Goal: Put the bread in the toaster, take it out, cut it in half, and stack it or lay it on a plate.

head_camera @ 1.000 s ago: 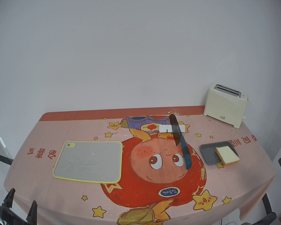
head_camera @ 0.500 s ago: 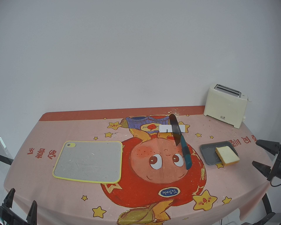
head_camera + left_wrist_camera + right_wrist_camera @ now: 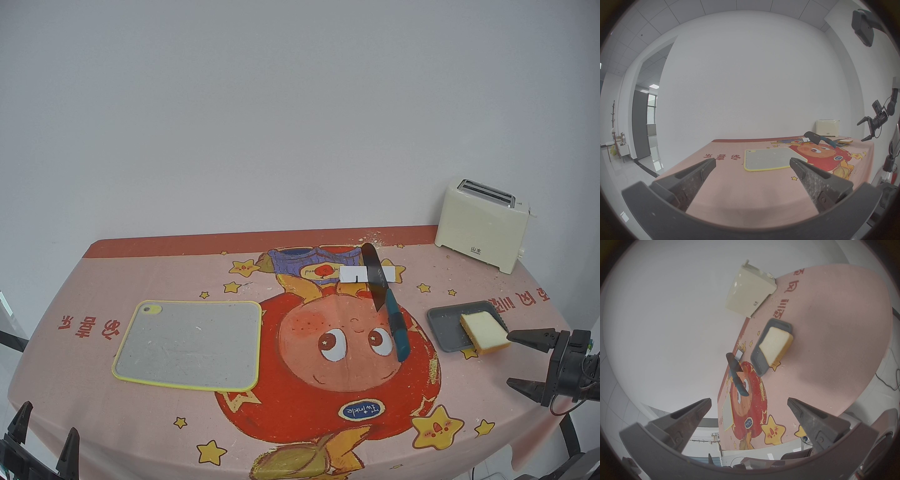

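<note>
Bread (image 3: 485,331) sits on the grey plate (image 3: 445,326) on the right side of the counter (image 3: 94,294), hanging over the plate's right edge. The toaster (image 3: 481,225) is in the far right corner. The right gripper (image 3: 509,359) hovers just right of the bread with its fingers wide apart, not touching it. The left gripper (image 3: 47,431) is at the near left corner, fingers spread too. The knife (image 3: 387,306) lies between board (image 3: 187,344) and plate.
</note>
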